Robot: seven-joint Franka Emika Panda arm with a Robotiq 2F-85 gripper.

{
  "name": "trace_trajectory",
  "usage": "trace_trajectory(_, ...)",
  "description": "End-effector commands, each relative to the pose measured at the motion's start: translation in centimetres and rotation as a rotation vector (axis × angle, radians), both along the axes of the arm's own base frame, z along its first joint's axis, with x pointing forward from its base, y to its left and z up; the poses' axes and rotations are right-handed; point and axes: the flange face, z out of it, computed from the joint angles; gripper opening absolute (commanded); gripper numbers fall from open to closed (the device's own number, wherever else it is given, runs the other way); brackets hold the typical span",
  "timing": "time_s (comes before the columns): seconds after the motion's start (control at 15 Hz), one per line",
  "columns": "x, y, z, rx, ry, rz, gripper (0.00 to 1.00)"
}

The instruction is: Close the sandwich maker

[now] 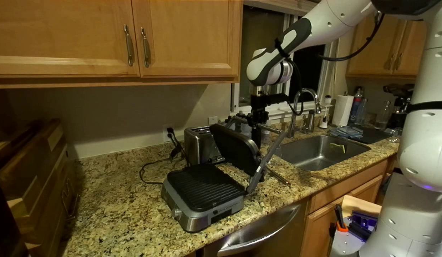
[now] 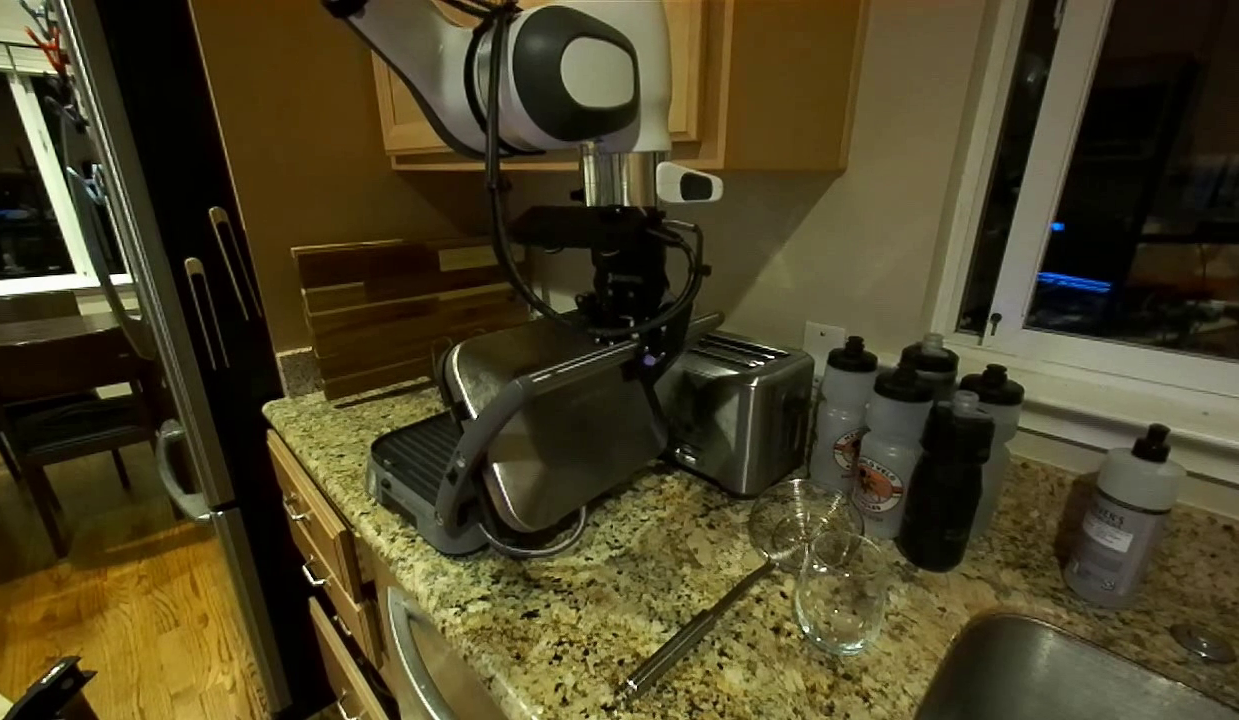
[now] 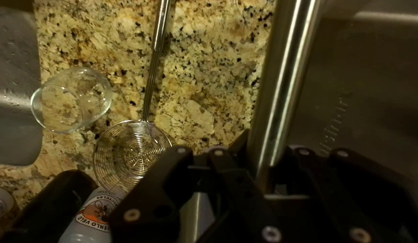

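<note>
The silver-grey sandwich maker (image 1: 203, 208) stands on the granite counter with its lid raised at a steep tilt. Its black ribbed lower plate (image 1: 204, 185) is exposed. The back of its lid shows in an exterior view (image 2: 579, 440) and at the right of the wrist view (image 3: 367, 77). The metal bar handle (image 3: 288, 74) of the lid passes between my fingers. My gripper (image 3: 262, 155) points down with a finger against each side of the bar, shut on it. In an exterior view my gripper (image 1: 256, 134) is partly hidden behind the lid.
A steel toaster (image 2: 749, 410) stands close behind the lid. Several bottles (image 2: 884, 450), a drinking glass (image 2: 841, 605) and a wire strainer (image 2: 699, 625) are on the sink side. The sink (image 1: 315, 162) lies beyond. Wooden boards (image 2: 399, 315) lean at the far end. Cabinets (image 1: 185, 39) hang overhead.
</note>
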Motion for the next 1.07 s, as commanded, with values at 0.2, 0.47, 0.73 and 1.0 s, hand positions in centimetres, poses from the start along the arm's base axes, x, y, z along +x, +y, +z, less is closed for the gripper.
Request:
trace_trajectory(0.2,-0.4,0.5,1.9,0.031,-0.039,0.032,0.05)
trace_trajectory(0.47,0.2,2.7,2.8,0.020,-0.048,0.114,0.05)
trace_trajectory(0.73,1.0,3.0,2.0,0.008,-0.034,0.126,0.08)
trace_trajectory(1.0,1.4,4.0,2.4,0.006,-0.041,0.148,0.08)
